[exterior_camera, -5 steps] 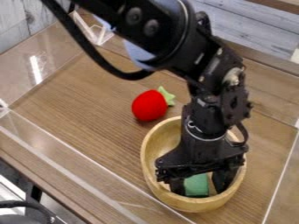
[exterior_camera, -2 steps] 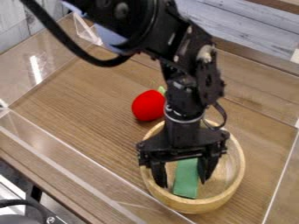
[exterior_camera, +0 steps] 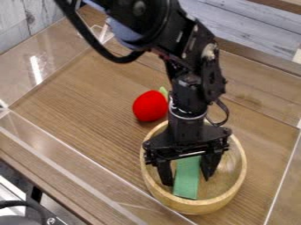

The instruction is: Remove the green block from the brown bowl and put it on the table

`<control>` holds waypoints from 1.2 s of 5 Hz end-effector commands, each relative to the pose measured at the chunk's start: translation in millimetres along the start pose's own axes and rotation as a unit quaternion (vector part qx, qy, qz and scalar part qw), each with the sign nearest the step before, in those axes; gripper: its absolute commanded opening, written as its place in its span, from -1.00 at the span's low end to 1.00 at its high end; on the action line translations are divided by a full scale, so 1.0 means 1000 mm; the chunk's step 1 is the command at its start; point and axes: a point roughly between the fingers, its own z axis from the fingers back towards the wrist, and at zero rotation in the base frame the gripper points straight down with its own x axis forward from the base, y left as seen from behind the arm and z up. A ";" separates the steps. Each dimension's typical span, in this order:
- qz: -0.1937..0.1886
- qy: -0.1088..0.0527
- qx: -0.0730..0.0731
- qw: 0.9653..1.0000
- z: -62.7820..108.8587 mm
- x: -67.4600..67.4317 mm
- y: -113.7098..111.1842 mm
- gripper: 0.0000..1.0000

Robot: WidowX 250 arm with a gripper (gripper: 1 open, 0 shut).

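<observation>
- Gripper (exterior_camera: 187, 174): open, fingers spread over the green block (exterior_camera: 187, 177).
- Green block: lies inside the brown bowl (exterior_camera: 231, 185).
- Red strawberry toy (exterior_camera: 150, 106): near the bowl.

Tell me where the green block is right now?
In the camera view, the green block lies inside the brown bowl, toward its near side, just below the gripper.

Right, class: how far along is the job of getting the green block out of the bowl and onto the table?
Nothing looks finished: the green block lies inside the brown bowl. In hand: the open pincer is over the block, apparently lining up a grasp. Left: grip it, lift it out, set it on the table.
</observation>
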 end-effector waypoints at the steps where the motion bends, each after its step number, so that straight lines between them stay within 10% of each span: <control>1: 0.034 -0.009 -0.025 0.999 0.003 0.006 -0.018 1.00; 3: 0.101 -0.010 -0.033 0.994 -0.008 0.007 -0.014 1.00; 6: 0.093 -0.011 -0.033 0.995 -0.007 0.021 -0.024 1.00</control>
